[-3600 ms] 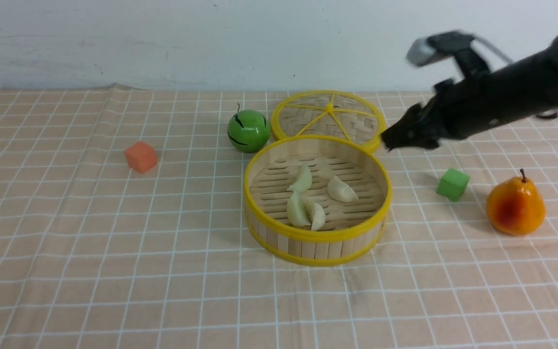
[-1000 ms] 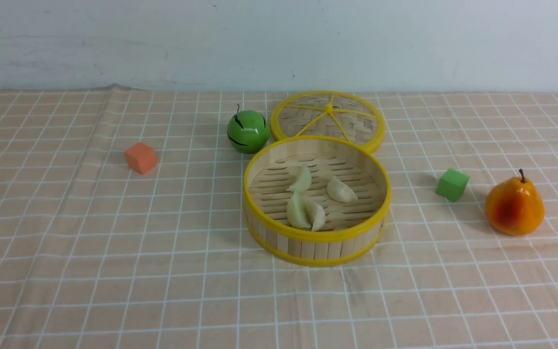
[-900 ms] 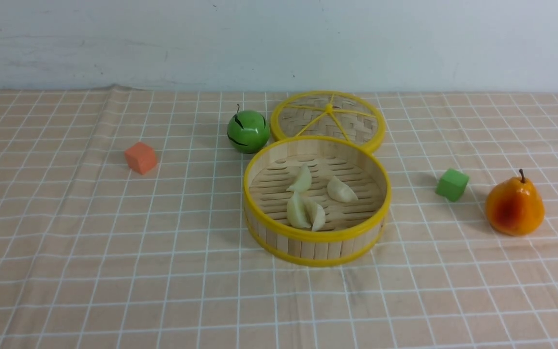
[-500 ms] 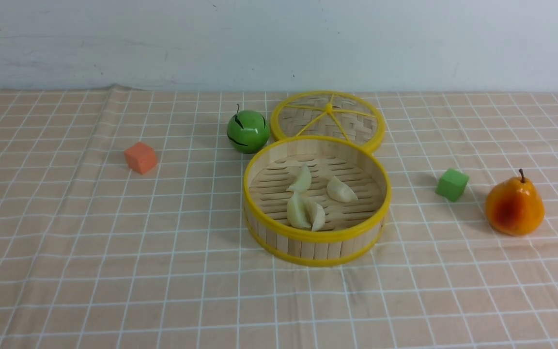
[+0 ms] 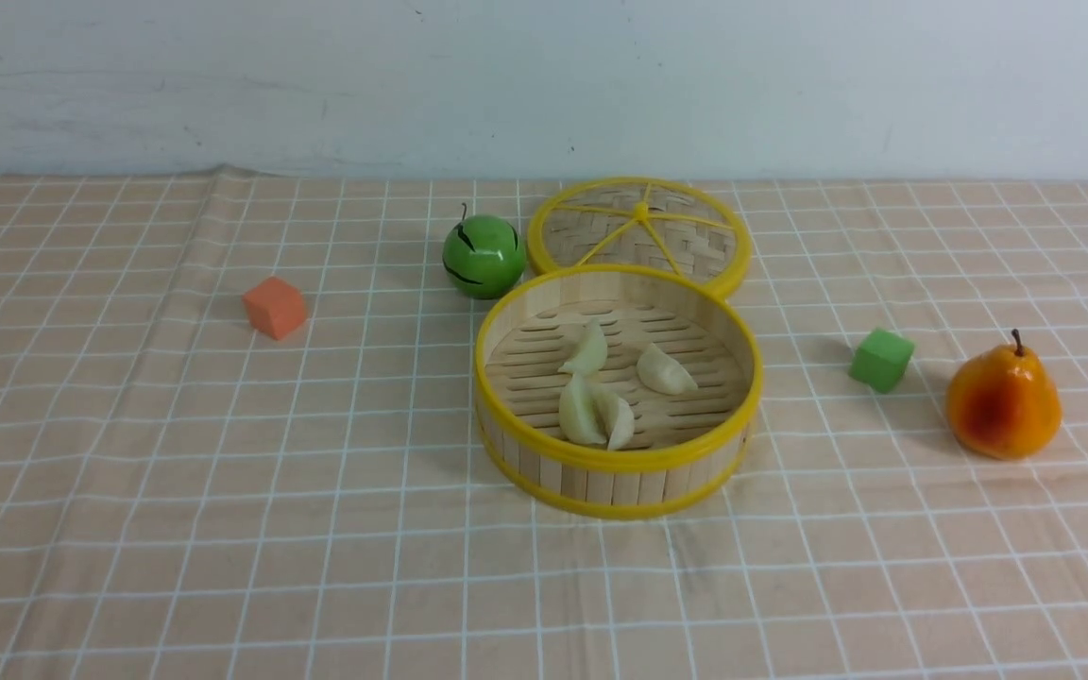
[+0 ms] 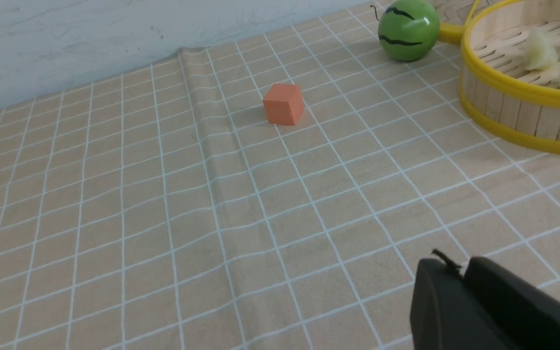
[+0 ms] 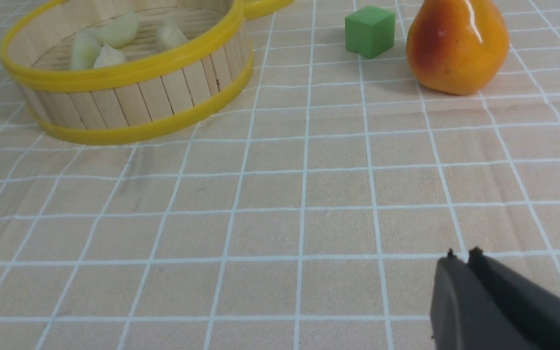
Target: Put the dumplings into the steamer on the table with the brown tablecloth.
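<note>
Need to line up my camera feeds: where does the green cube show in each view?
Front view: green cube, between the steamer and the pear.
Left wrist view: not in it.
Right wrist view: green cube, next to the pear.
Shared landmark: the steamer.

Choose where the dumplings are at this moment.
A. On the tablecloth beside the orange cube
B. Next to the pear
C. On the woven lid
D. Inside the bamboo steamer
D: all the visible dumplings lie on the slatted floor of the bamboo steamer, and none rests on the tablecloth.
</note>
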